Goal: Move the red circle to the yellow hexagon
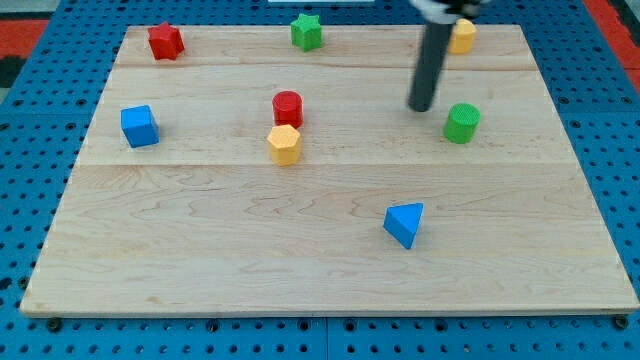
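Note:
The red circle (287,107) stands on the wooden board just above the yellow hexagon (285,144), and the two look to be touching or nearly so. My tip (420,108) rests on the board well to the view's right of both, with the rod rising toward the view's top. The tip is close to the left of a green circle (462,122) and touches no block.
A red star (165,41) is at the top left, a green star (306,31) at the top middle, and a yellow block (461,36) at the top right behind the rod. A blue cube (139,126) is at the left, a blue triangle (404,223) at the lower right.

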Action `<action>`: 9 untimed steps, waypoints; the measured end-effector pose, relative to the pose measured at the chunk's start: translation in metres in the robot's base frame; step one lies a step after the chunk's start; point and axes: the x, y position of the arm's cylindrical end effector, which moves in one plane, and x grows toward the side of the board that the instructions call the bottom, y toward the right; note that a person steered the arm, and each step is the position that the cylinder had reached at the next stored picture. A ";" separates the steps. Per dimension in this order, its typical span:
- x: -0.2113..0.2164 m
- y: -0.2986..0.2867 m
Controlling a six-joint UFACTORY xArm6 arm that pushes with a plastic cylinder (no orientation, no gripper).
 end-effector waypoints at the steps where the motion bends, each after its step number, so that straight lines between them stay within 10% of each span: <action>1: 0.037 0.047; 9: -0.002 -0.024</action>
